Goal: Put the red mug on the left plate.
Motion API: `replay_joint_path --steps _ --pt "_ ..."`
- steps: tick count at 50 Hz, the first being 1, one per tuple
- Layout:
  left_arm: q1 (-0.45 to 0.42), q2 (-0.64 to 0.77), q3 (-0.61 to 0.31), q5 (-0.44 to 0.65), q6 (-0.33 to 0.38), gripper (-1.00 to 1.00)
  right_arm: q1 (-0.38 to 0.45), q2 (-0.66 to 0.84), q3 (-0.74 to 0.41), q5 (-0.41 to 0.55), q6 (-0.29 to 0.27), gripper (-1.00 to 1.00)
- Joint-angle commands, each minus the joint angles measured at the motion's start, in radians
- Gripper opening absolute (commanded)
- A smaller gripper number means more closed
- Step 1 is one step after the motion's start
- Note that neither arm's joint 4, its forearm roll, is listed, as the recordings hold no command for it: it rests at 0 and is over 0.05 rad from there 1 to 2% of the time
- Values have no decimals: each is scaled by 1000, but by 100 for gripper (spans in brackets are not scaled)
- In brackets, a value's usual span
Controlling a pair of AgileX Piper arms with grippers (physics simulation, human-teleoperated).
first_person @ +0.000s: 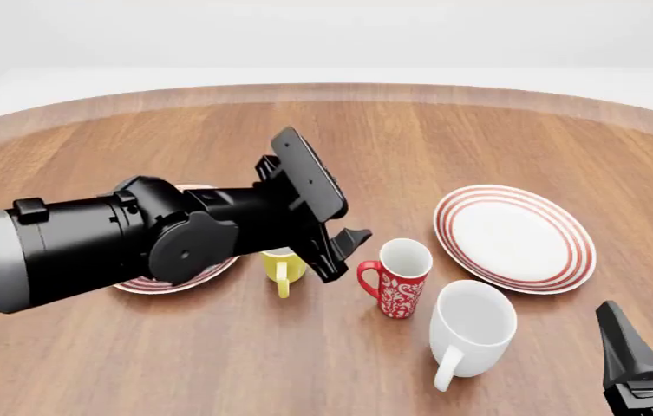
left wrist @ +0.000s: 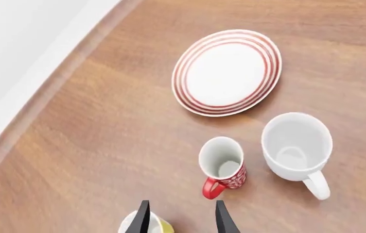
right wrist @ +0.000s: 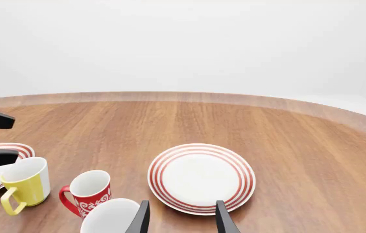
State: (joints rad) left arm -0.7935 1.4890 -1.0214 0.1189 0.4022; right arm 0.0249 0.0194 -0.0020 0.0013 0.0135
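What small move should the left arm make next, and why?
Probably ease the left gripper forward and down toward the red mug. Its fingers are open and empty, short of the mug, which stands upright on the table between the yellow mug and white mug.

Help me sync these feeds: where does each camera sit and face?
Front: fixed, above and behind the arms, facing forward; shows left arm over left plate.
Left wrist: looks down past left gripper at red mug.
Right wrist: low, faces across table; right gripper shows.
All three share the red mug.
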Motion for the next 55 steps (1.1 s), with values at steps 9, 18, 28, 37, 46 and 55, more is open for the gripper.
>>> replay_joint_path --steps 9,18,28,37,46,55 --pt "54 102 -7 -54 48 100 0 0 0 0 0 100" --pt "36 116 -10 -67 43 100 0 0 0 0 0 100" --pt "24 144 -7 -86 45 100 0 0 0 0 0 100" --pt "23 179 -9 -107 49 100 0 0 0 0 0 100" --pt "10 194 11 -128 48 100 0 0 0 0 0 100" --pt "8 198 21 -137 45 100 0 0 0 0 0 100"
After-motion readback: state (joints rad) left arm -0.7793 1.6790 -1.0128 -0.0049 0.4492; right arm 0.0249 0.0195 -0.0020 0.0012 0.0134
